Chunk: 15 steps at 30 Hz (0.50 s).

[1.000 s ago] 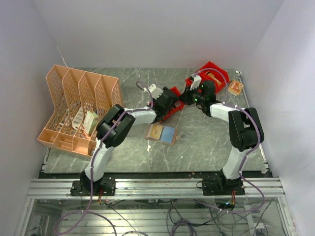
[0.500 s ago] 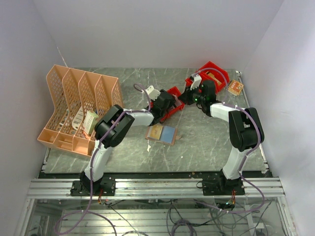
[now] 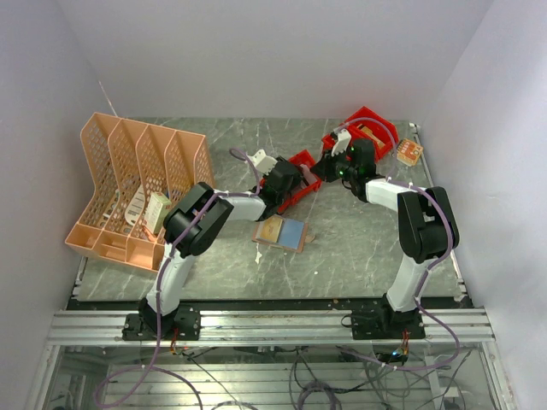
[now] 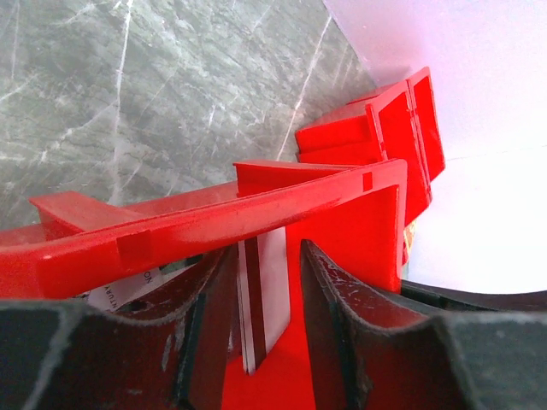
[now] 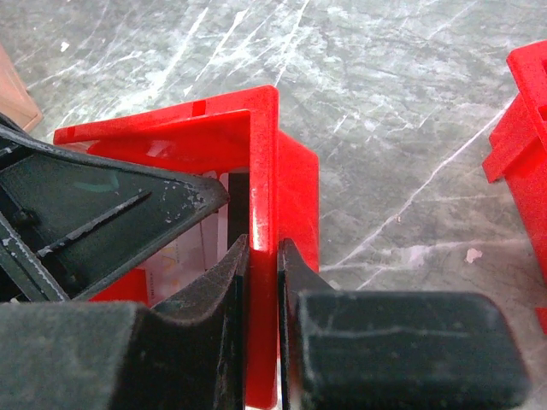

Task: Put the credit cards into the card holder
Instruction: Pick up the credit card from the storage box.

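Blue card (image 3: 293, 233) on holder (image 3: 271, 229) in front of L gripper (image 4: 267, 249), which straddles striped card (image 4: 267, 299) in bin (image 4: 214, 222), unclamped; R gripper (image 5: 263, 248) pinches bin.

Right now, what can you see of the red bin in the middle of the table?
The red bin is glossy moulded plastic, open-topped and thin-walled, askew at the middle of the grey marbled table. The right gripper pinches one wall at a corner. The left gripper reaches inside, its fingers flanking a whitish card with a dark stripe that stands on edge.
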{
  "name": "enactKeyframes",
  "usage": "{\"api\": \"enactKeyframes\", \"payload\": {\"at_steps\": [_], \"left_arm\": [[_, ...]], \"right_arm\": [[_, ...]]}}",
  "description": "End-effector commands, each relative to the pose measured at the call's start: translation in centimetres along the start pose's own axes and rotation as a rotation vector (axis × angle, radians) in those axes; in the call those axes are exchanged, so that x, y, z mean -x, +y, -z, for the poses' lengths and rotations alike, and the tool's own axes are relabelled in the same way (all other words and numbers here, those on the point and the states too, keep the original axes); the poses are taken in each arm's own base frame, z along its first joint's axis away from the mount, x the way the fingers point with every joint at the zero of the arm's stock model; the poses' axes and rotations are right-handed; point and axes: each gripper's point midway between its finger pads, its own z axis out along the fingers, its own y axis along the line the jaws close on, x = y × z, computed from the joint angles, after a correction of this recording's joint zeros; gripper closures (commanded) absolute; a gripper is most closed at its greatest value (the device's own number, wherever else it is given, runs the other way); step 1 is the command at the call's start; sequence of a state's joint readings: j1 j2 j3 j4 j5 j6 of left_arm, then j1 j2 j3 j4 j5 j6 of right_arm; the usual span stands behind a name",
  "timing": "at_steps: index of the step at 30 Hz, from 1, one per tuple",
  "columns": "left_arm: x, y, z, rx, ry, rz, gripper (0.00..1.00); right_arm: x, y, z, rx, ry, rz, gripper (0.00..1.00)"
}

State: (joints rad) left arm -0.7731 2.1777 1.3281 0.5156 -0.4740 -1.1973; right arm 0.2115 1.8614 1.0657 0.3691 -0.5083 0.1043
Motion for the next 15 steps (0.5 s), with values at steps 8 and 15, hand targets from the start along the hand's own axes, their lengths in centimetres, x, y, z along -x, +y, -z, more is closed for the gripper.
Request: {"api": "enactKeyframes", "payload": {"at_steps": [8,15], "left_arm": [[0.0,-5.1,0.7,-0.161,0.031,0.078,0.61],[-1.2,-3.7,-0.4,-0.09,0.069,0.045,0.58]], "right_arm": [[2.4,2.8,-0.3,0.116,-0.051,0.014,1.0],[2.4,2.8,-0.3,0.118,-0.049,0.012,1.0]]}}
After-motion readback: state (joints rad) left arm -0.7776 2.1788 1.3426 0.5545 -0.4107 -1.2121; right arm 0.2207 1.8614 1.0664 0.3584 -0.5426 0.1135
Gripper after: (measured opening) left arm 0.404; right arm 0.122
